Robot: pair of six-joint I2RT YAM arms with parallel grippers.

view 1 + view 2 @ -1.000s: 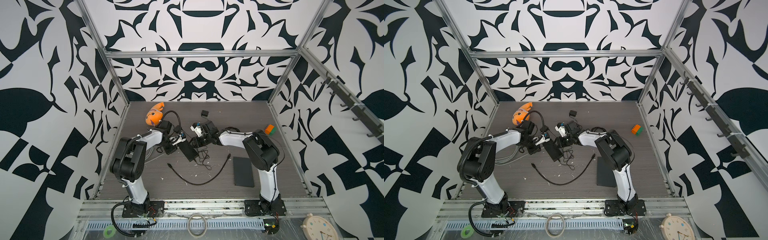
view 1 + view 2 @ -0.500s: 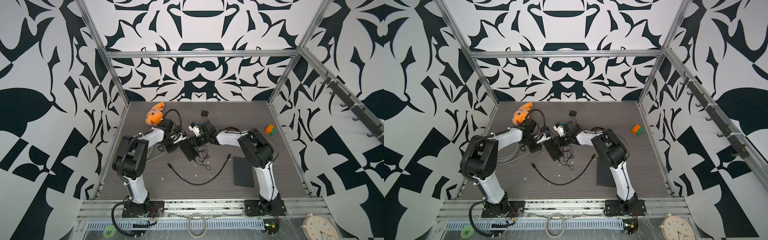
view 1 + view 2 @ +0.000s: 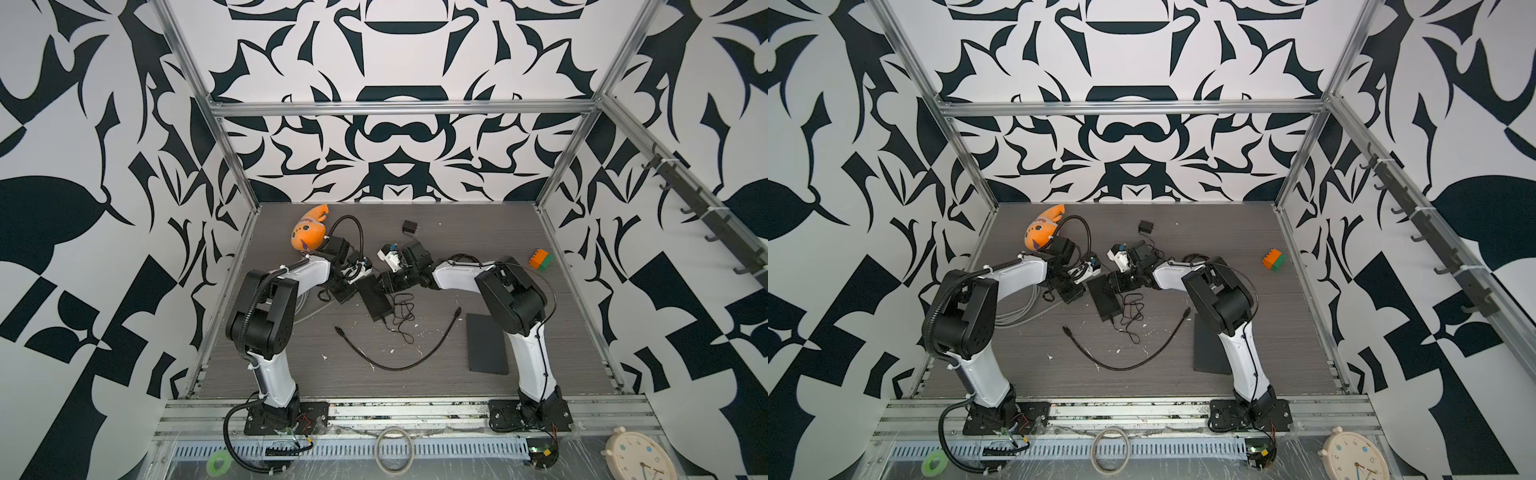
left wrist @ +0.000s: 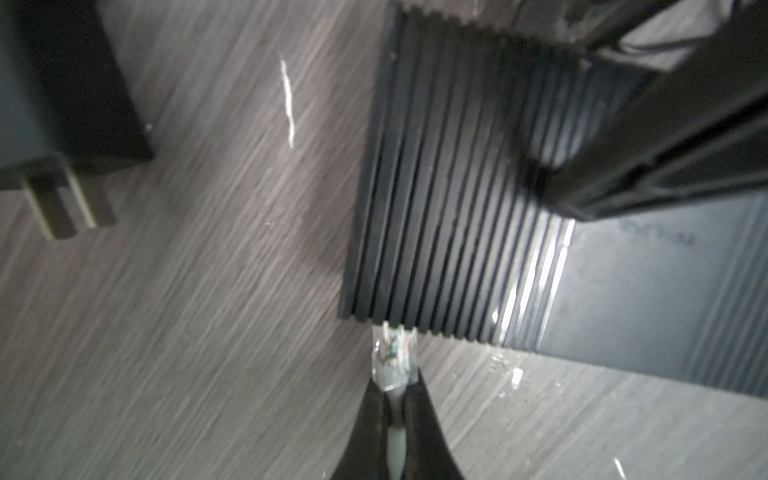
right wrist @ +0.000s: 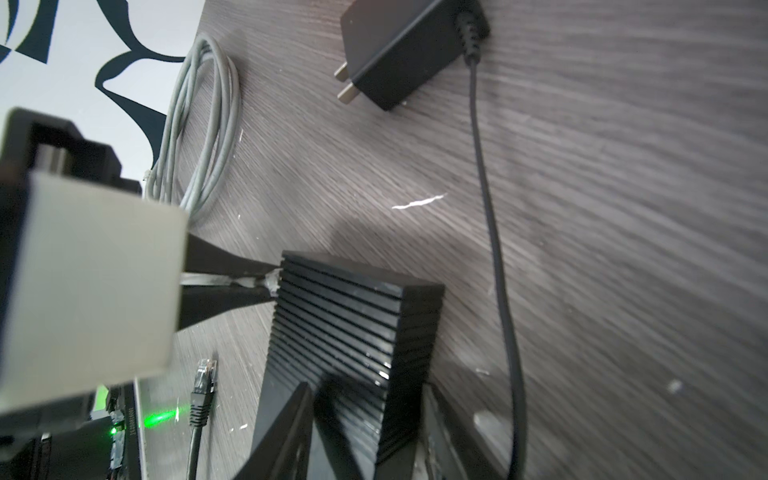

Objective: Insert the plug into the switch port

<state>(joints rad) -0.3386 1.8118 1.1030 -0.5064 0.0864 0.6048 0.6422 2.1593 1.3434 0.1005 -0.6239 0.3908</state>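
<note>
One illegible logo [image 4: 658, 235] on switch [image 4: 449, 199]

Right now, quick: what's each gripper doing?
Left gripper: closed on the plug, its tip at the switch.
Right gripper: part open at the switch.

Two arms, both white and black; left arm [image 3: 307, 274] with smooth white shells and big round black joints; right arm [image 3: 457, 274] built the same; flat black base plates [image 3: 316, 415] with small screws, plus red and yellow wires poking out; thick bumpy black hose [image 3: 254, 299] along the left arm; thin black wire [image 3: 555, 297] by the right arm; small white block [image 3: 388, 258] with a blue dot; left gripper [image 4: 395, 380] with thin pointy black fingers [image 4: 417, 419]; right gripper [image 5: 368, 388] with wider black fingers [image 5: 291, 432].
</note>
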